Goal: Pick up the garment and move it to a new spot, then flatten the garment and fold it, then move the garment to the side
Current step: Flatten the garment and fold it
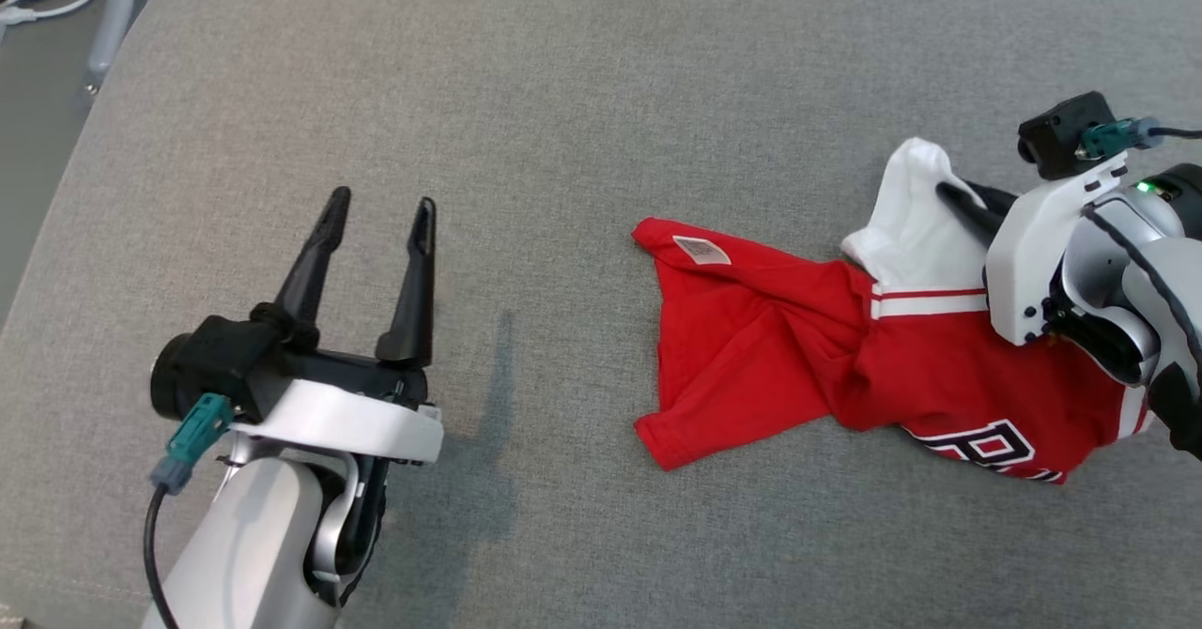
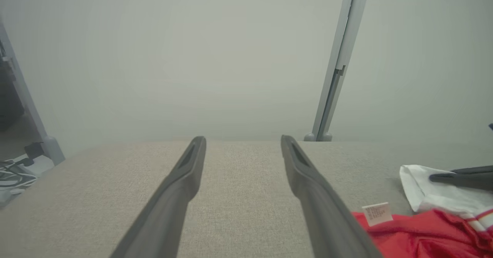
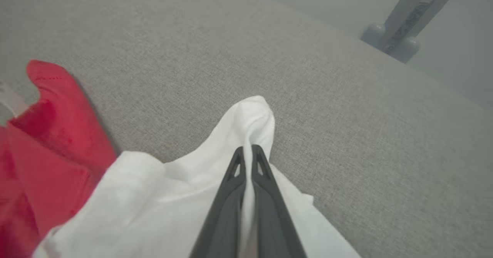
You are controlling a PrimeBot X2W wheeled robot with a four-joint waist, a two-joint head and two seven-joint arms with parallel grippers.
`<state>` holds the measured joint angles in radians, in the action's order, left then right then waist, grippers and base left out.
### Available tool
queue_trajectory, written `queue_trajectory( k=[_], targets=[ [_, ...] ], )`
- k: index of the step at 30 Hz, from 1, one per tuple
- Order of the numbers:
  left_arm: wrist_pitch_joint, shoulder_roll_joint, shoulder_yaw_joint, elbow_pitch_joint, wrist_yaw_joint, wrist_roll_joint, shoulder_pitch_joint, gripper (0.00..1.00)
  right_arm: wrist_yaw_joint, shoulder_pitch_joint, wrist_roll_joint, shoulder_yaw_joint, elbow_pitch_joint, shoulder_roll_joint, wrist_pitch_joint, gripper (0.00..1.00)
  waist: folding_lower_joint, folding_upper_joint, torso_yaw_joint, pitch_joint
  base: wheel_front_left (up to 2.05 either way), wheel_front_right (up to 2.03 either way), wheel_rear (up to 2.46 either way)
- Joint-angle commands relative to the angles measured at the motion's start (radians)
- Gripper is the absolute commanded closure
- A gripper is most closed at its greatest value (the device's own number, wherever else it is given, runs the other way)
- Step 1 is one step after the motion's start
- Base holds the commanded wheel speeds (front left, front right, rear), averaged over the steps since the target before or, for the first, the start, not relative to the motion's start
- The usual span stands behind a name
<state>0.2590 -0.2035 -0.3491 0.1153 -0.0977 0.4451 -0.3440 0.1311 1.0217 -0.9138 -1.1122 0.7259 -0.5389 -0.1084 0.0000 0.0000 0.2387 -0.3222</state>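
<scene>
A crumpled red jersey garment with a white sleeve (image 1: 798, 347) lies at the right of the grey fabric-covered table (image 1: 526, 94). The right gripper (image 3: 246, 149) has its jaws pinched tight on a fold of the white sleeve. The left gripper (image 1: 380, 202) hovers well apart, jaws spread wide and empty. The pinch takes only a thin edge, so on lifting the cloth could slip free or drag and bunch. One garment, two grippers.

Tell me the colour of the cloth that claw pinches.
White cloth, clearest in the right wrist view.
</scene>
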Motion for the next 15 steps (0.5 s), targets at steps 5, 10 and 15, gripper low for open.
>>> queue_trajectory(
  k=[5, 10, 15],
  targets=[
    [0.005, -0.013, 0.051, -0.028, -0.007, -0.023, 0.046, 0.00, -0.001, 0.013, -0.029, 0.011, -0.018, 0.004, 0.152, 1.00, 0.0000, 0.0000, -0.044, 0.050, 0.00, 0.00, 0.00],
    [0.005, -0.027, 0.081, -0.058, -0.014, -0.034, 0.096, 0.00, -0.001, -0.039, -0.029, 0.056, -0.055, 0.014, 0.312, 1.00, 0.0000, 0.0000, -0.091, 0.096, 0.00, 0.00, 0.00],
    [0.004, -0.042, 0.101, -0.089, -0.028, -0.034, 0.142, 0.00, -0.001, -0.165, 0.009, 0.177, -0.142, 0.029, 0.375, 1.00, 0.0000, 0.0000, -0.145, 0.127, 0.00, 0.00, 0.00]
  ],
)
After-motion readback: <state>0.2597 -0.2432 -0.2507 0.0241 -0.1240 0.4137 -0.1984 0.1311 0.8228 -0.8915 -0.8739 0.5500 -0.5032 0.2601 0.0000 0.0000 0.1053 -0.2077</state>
